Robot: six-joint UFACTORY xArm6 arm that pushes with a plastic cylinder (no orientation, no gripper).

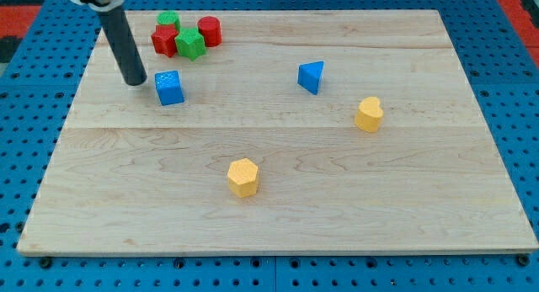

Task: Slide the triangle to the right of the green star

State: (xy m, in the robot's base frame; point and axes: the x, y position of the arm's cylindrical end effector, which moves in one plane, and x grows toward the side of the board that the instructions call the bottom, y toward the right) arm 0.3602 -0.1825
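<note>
Well, the blue triangle (311, 76) sits alone right of the table's (421, 208) middle, well apart from the green star (190, 44) in the cluster at the view's top left. No hand here, only a rod holding nothing; my tip (135, 80) rests just left of the blue cube (169, 87). That triangle looks light, rigid and slippery; push its flat right side squarely, or it may spin.

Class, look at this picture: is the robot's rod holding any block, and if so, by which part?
Nothing is held. My tip rests on the wooden board, just to the view's left of the blue cube.
</note>
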